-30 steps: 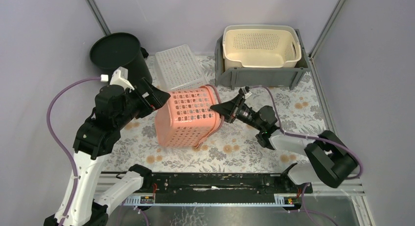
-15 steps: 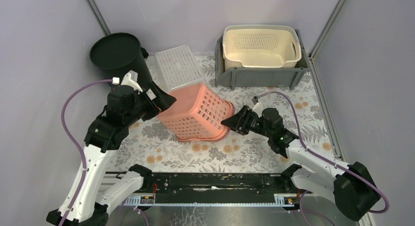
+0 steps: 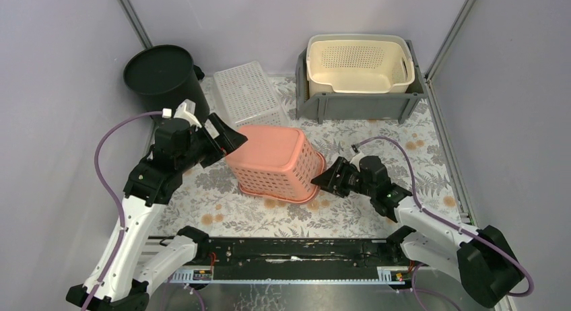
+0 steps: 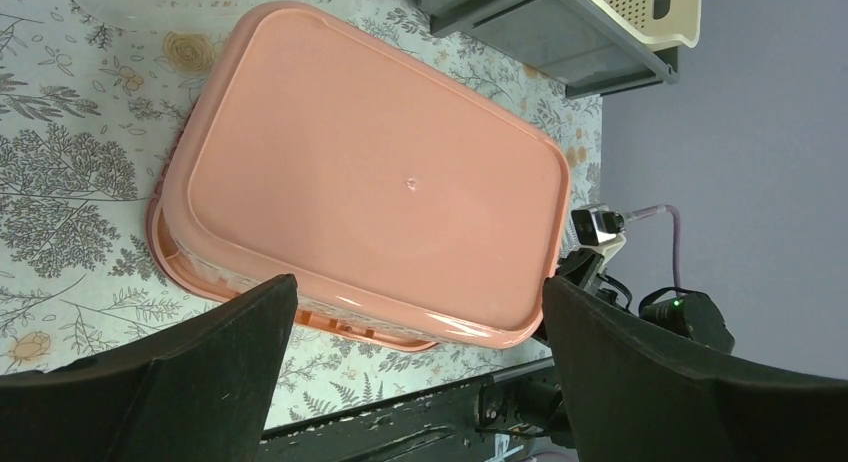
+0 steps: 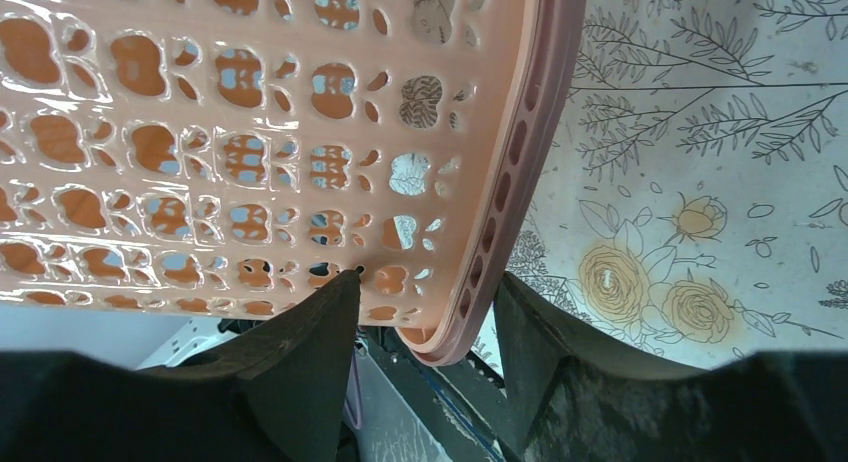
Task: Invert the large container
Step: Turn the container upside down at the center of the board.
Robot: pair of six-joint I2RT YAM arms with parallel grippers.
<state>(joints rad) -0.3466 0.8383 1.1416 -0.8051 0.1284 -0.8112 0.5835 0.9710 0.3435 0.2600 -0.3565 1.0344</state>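
The large pink perforated basket [image 3: 273,159] is tilted, nearly upside down, on the floral table, its solid bottom up; this bottom fills the left wrist view [image 4: 380,172]. My left gripper [image 3: 225,141] is open and empty, hovering just above the basket's left end, its jaws wide in the left wrist view [image 4: 415,282]. My right gripper [image 3: 324,180] is low at the basket's right end. In the right wrist view [image 5: 428,282] its jaws straddle the basket's rim [image 5: 520,152]; one finger touches the perforated wall [image 5: 200,132] and the other stands a little off the rim.
A black bin [image 3: 161,72] stands at the back left. A white perforated tray [image 3: 246,92] lies behind the basket. A grey crate [image 3: 357,108] holding a cream basket [image 3: 360,65] stands at the back right. Walls close in on both sides.
The basket has tipped from its side and is now nearly upside down, still tilted. My right gripper has dropped low to the right; my left gripper has followed over the basket's bottom.
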